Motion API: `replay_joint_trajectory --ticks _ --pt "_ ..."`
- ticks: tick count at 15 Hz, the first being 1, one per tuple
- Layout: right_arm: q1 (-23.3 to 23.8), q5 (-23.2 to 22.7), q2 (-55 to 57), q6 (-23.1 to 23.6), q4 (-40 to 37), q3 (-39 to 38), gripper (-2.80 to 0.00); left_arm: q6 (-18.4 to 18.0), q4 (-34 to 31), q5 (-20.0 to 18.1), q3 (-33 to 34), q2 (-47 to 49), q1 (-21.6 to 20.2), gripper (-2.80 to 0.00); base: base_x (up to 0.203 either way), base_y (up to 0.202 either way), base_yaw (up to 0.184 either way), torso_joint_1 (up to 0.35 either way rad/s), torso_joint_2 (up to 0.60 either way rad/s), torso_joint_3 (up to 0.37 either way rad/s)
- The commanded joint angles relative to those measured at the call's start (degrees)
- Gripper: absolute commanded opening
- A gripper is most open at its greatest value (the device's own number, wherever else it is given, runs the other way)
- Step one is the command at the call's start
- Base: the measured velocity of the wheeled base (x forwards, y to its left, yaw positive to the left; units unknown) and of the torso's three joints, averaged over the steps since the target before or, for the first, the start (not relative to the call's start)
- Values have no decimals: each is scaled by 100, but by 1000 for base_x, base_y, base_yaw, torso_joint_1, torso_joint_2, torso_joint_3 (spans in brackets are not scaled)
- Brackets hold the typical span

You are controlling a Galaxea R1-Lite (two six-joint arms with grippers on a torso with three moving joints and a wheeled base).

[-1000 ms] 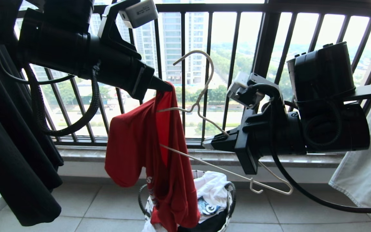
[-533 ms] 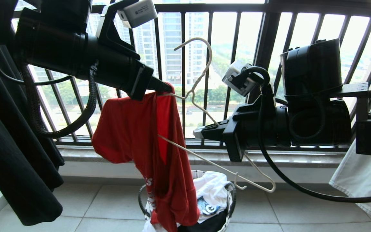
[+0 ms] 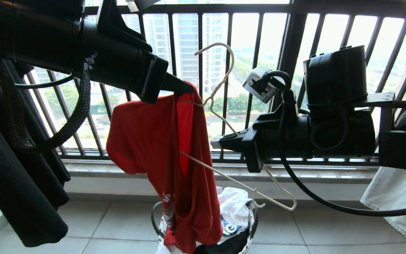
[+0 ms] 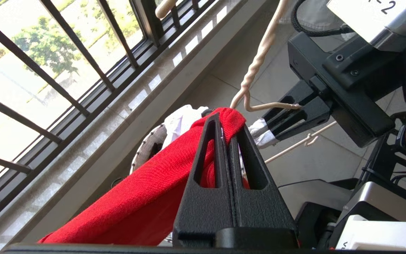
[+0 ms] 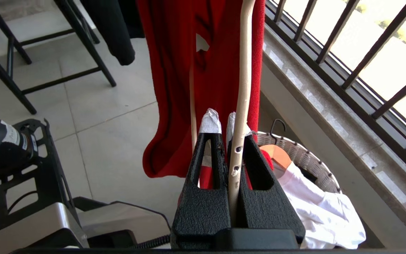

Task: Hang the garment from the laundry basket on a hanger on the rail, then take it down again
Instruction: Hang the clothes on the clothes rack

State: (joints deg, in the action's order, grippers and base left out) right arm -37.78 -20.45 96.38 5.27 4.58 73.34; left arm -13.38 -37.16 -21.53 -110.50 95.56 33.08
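Head view: since a second ago the right gripper point(image 3: 217, 143), clamped on the hanger point(image 3: 214, 90), has slid its arm into the garment point(image 3: 160, 141) at frame centre, over the laundry basket point(image 3: 254, 211).

Left wrist view: the left gripper point(image 4: 229, 121) pinches the neckline, so threading looks underway.

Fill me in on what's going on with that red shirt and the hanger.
The robot is threading a hanger into a shirt. Its left gripper is shut on the neckline of the red T-shirt, holding it up in front of the balcony railing. The right gripper is shut on one shoulder of the cream wire hanger, one end of which is inside the shirt. The shirt's hem trails into the laundry basket below. Nothing is on a rail yet.
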Motion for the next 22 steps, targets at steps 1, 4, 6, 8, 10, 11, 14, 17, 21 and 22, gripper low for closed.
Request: replay_joint_trajectory --ticks 1,4,6,8,10,11,14,17,21,22 --pt "39 -11 79 -82 176 14 -280 37 -12 -10 -22 -108 157 -280 0 0 0 0 0 0" --pt "104 -11 158 -237 535 14 -280 46 -11 7 -25 -84 389 -280 0 0 0 0 0 0" --pt "120 -10 231 -246 546 14 -280 37 -4 8 -28 -31 471 -280 0 0 0 0 0 0" --pt "149 -11 310 -272 590 14 -280 44 7 16 -67 53 559 -280 0 0 0 0 0 0" --pt "191 -19 303 -402 657 14 -280 49 345 29 -102 74 569 -280 0 0 0 0 0 0" --pt "192 -37 293 -472 658 14 -280 54 411 26 -104 71 568 -280 0 0 0 0 0 0" --pt "192 -134 264 -509 651 -5 -280 72 393 8 -69 94 577 -280 0 0 0 0 0 0" --pt "192 -161 144 -510 641 -21 -280 72 393 8 -69 103 577 -280 0 0 0 0 0 0" --pt "180 -187 82 -510 614 -39 -280 81 420 17 -77 112 577 -280 0 0 0 0 0 0" --pt "183 -187 82 -510 614 -30 -280 81 420 17 -77 103 577 -280 0 0 0 0 0 0"
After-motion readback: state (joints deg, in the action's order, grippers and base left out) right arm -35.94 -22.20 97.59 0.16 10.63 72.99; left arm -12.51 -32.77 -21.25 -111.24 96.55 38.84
